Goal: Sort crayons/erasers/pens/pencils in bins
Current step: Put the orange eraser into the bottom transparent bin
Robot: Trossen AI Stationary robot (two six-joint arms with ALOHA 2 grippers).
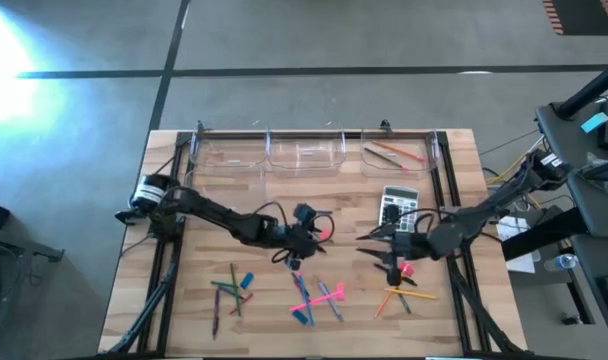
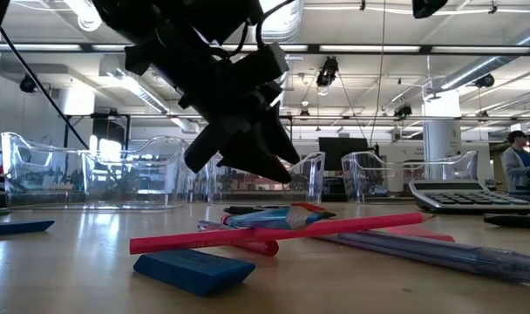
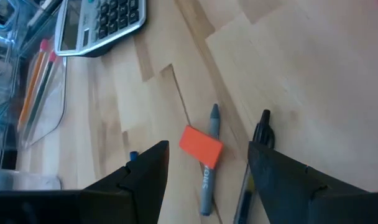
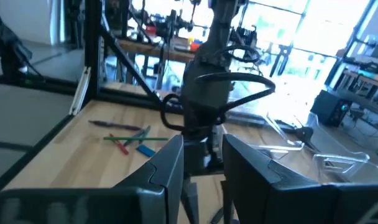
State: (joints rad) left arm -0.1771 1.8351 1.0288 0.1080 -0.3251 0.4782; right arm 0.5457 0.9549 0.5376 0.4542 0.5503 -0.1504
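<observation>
- Fingers on the left gripper (image 3: 207, 171) are spread wide, holding nothing, hovering over a pink-red eraser (image 3: 201, 147) lying on a grey crayon (image 3: 209, 163) mid-tabletop
- right gripper (image 1: 392, 262) sits near the calculator (image 1: 398, 207), fingers parted a bit, looks empty
- progress: barely started I'd say, only the right-hand bin (image 1: 399, 153) has a couple of pencils (image 1: 390, 152); three scattered piles remain on the tabletop (image 1: 174, 300)

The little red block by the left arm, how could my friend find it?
Start at the wooden table and find the grey calculator. Near it hangs the left arm's open tool, pointing at the eraser. It is the only short, chunky orange-red block, lying across a thin grey-blue crayon beside a black pen.
</observation>
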